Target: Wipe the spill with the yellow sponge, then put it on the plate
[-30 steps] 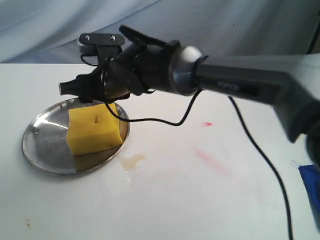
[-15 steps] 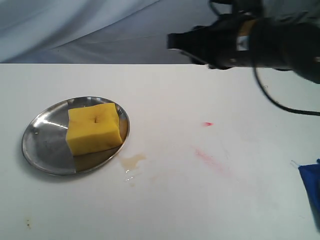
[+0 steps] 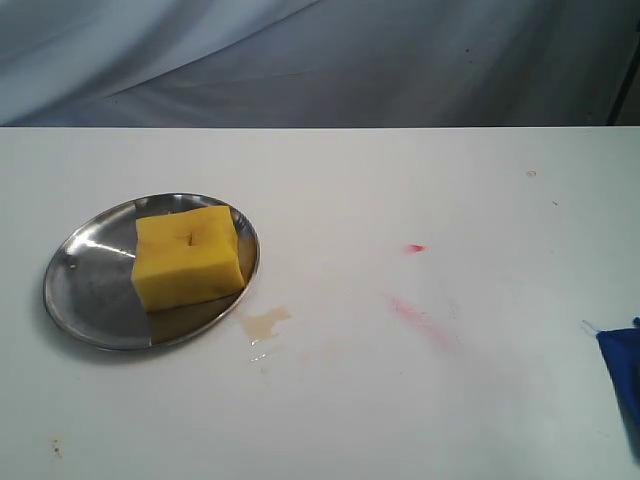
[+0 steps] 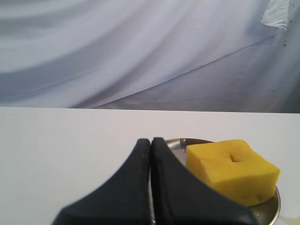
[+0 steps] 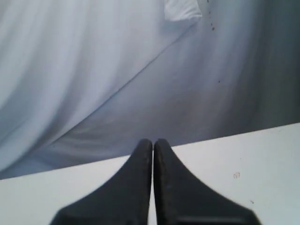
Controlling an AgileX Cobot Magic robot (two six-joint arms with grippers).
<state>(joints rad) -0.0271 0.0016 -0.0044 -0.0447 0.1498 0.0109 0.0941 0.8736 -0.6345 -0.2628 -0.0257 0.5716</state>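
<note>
The yellow sponge [image 3: 188,255] lies on the steel plate [image 3: 85,290] at the left of the white table. A small tan spill [image 3: 263,322] sits on the table just off the plate's near right rim. Neither arm shows in the exterior view. In the left wrist view my left gripper [image 4: 151,143] is shut on nothing, with the yellow sponge [image 4: 232,168] and the plate [image 4: 274,206] just beyond it. My right gripper [image 5: 153,143] is shut and empty over bare table, facing the grey backdrop.
A blue cloth [image 3: 622,370] lies at the table's right edge. Faint red smears [image 3: 420,320] and a red speck [image 3: 416,248] mark the table's middle. A grey draped cloth hangs behind the table.
The right arm, which reached over the plate and sponge a second ago, has pulled back up and to the right and left the exterior view. The sponge stays on the plate.
</note>
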